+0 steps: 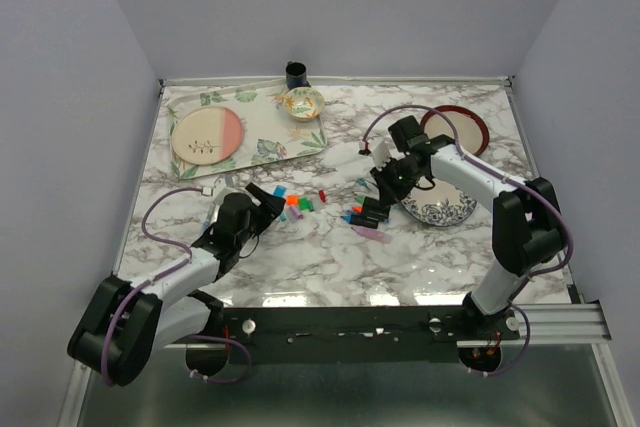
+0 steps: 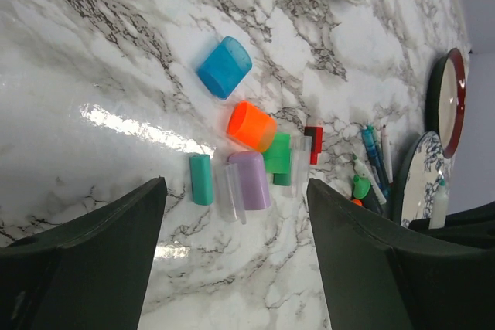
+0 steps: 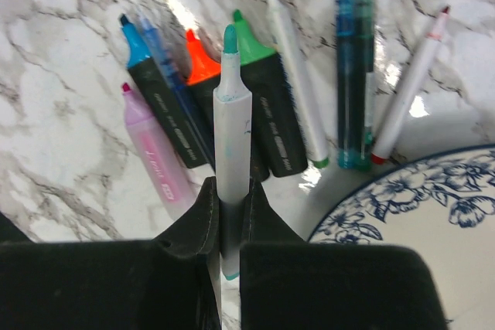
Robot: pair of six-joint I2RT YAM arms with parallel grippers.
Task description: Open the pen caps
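We mark the table (image 2: 93,52) as glossy marble-look, with glare. The blue cap (image 2: 224,67), orange cap (image 2: 251,126) and purple cap (image 2: 250,180) look like smooth, translucent plastic; the teal cap (image 2: 201,178) is opaque. The left gripper's fingers (image 2: 85,260) are matt black. The white pen (image 3: 232,137) is smooth, smudged plastic, the highlighter bodies (image 3: 274,113) black satin plastic. The plate (image 3: 418,206) is glazed, probably ceramic.

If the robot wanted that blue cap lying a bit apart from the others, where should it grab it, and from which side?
Across its two long sides, near the middle, coming straight down from above. The blue cap lies flat on the marble table, and bare marble seems to run along both long sides. The orange cap sits near one corner only.
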